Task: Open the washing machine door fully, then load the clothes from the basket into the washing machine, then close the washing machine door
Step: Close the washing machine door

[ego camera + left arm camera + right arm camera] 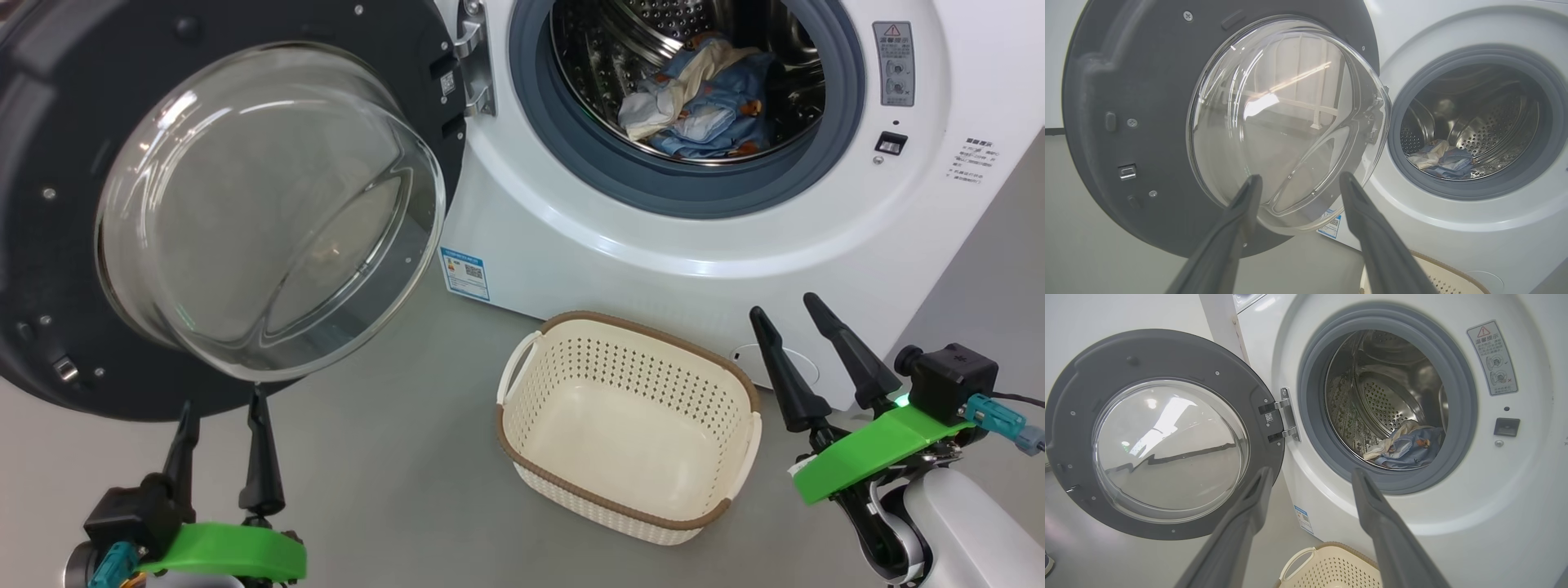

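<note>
Grey floor [392, 482], basket [620, 367] empty; left fingers [1241, 220] and right fingers [784, 367] spread, holding nothing. Risk: left fingers skid off the curved glass of washing machine door [41, 245] just ahead.

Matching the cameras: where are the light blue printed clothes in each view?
Head view: light blue printed clothes at top, right of centre, inside steel drum.
Left wrist view: clothes right of middle, low in drum.
Right wrist view: clothes right of centre, drum bottom.
Shared landmark: grey rubber ring around them.
</note>
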### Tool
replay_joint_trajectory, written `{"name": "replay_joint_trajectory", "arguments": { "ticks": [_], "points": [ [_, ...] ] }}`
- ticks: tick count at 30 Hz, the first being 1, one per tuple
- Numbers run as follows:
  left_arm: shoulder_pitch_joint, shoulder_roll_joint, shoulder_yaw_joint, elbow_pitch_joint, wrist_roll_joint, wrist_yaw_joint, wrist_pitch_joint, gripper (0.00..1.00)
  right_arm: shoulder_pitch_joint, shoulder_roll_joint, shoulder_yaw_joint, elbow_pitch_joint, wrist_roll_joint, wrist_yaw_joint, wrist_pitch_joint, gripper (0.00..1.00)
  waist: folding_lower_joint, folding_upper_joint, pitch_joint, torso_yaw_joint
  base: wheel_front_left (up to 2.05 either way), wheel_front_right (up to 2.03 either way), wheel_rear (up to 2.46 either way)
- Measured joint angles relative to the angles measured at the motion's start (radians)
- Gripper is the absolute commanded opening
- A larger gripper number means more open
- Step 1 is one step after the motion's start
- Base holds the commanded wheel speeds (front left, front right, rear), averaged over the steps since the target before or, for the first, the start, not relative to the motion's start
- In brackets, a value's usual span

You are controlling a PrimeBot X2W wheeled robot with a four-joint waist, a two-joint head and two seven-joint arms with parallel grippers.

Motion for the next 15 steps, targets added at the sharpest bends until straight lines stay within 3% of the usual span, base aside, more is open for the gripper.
{"name": "replay_joint_trajectory", "arguments": {
  "ticks": [9, 10, 11, 12, 13, 15],
  "points": [
    [0.0, 0.005, -0.007, 0.0, -0.001, 0.0, 0.0, 1.0, 0.0, 0.0, 0.003, 0.002, 0.0, 0.0, 0.0, 1.0, 0.0, 0.0, -0.005, -0.007, 0.0, 0.0, 0.0],
    [0.0, 0.007, -0.008, 0.0, -0.001, 0.0, 0.0, 0.94, 0.0, 0.0, 0.003, 0.002, 0.0, 0.0, 0.0, 1.0, 0.0, 0.0, -0.006, -0.007, 0.0, 0.0, 0.0],
    [0.0, 0.009, -0.008, 0.0, -0.002, 0.0, 0.0, 0.61, 0.0, 0.0, 0.003, 0.002, 0.0, 0.0, 0.0, 1.0, 0.0, 0.0, -0.006, -0.008, 0.0, 0.0, 0.0],
    [0.0, 0.011, -0.008, 0.0, -0.002, 0.0, 0.0, 0.15, 0.0, 0.0, 0.003, 0.002, 0.0, 0.0, 0.0, 1.0, 0.0, 0.0, -0.006, -0.008, 0.0, 0.0, 0.0],
    [0.0, 0.013, -0.008, 0.0, -0.002, 0.0, 0.0, 0.0, 0.0, 0.0, 0.003, 0.002, 0.0, 0.0, 0.0, 1.0, 0.0, 0.0, -0.006, -0.008, 0.0, 0.0, 0.0],
    [0.0, 0.018, -0.008, 0.0, -0.004, 0.0, 0.0, 0.0, 0.001, 0.0, 0.004, 0.002, 0.0, 0.0, 0.0, 1.0, 0.0, 0.0, -0.005, -0.007, 0.0, 0.0, 0.0]
  ]
}}
